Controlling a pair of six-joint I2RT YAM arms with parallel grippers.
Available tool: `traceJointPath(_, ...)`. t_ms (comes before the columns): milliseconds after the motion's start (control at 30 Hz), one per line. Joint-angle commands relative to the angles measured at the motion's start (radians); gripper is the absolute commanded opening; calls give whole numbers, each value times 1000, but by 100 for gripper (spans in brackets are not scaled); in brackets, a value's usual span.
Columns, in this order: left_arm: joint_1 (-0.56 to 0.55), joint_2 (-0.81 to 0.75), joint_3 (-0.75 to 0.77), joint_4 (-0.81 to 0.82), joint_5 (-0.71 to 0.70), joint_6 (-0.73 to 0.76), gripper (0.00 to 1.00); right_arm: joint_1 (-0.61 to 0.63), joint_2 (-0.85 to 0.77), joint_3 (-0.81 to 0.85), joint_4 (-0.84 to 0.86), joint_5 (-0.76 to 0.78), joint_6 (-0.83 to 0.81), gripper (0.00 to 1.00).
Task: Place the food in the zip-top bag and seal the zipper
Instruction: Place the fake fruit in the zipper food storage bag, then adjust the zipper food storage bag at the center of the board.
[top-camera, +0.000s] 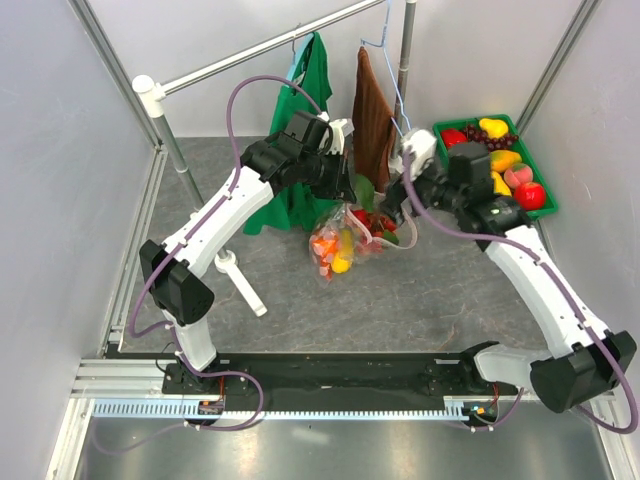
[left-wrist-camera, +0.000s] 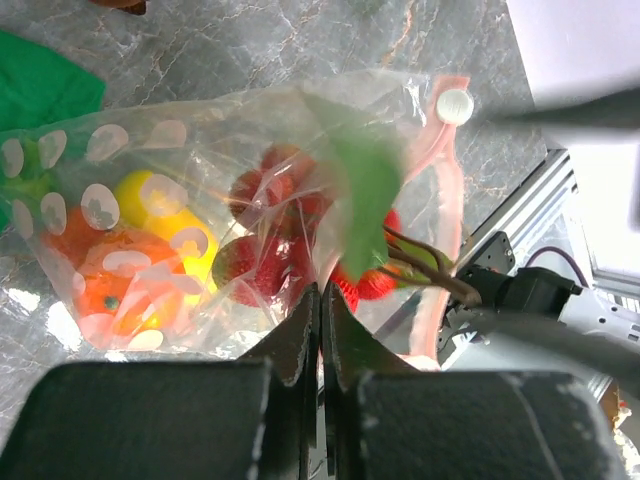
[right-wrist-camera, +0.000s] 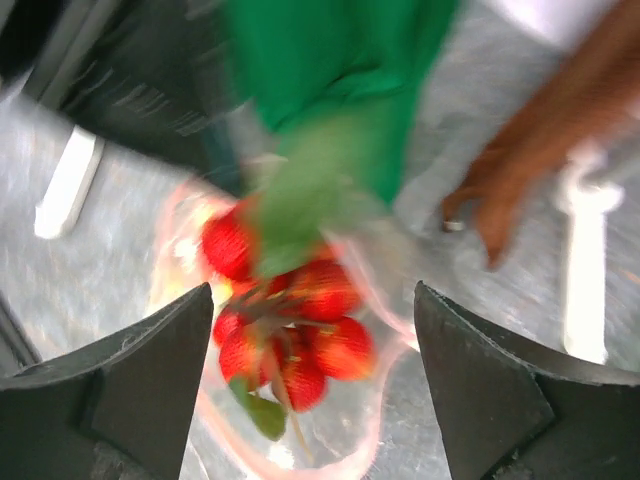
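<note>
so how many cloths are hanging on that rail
2: a green cloth on the left and a brown towel right of it, both on the rail. None looks hidden.

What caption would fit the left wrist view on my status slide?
Left gripper pinches the edge of the zip-top bag, lychees at its mouth, an orange and a yellow fruit deeper inside.

Two white arms (top-camera: 225, 215) with black joints, purple cables (top-camera: 230, 115), black wedge-shaped jaws.
</note>
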Motion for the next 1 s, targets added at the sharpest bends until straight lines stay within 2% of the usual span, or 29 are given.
traceJointPath(0, 14, -35, 6, 36, 41, -39, 2, -206, -58, 72, 49, -98, 220, 87)
traceJointPath(33, 15, -35, 5, 35, 41, -39, 2, -242, -71, 57, 46, -125, 305, 86)
traceJointPath(167, 18, -34, 3, 36, 50, -43, 2, -346, -125, -20, 36, -200, 370, 83)
traceJointPath(433, 18, -35, 3, 38, 55, -42, 2, -352, -162, -204, 12, -191, 424, 72)
traceJointPath(567, 18, -44, -3, 39, 61, -36, 2, -352, -125, -216, 5, -176, 419, 68)
traceJointPath(633, 17, -46, -8, 39, 67, -34, 2, -352, -95, -215, -3, -183, 425, 63)
traceJointPath(767, 14, -63, -24, 42, 111, -10, 2, -352, -65, -209, -43, -228, 421, 43)
traceJointPath(800, 11, -79, -35, 47, 117, -1, 2, -352, -65, -207, -43, -272, 419, 23)
traceJointPath(867, -3, -106, -52, 53, 113, 33, 2, -352, -81, -201, -41, -332, 412, 1)
traceJointPath(967, -23, -164, -89, 62, 75, 73, 2, -354, -140, -190, -14, -416, 436, 0)
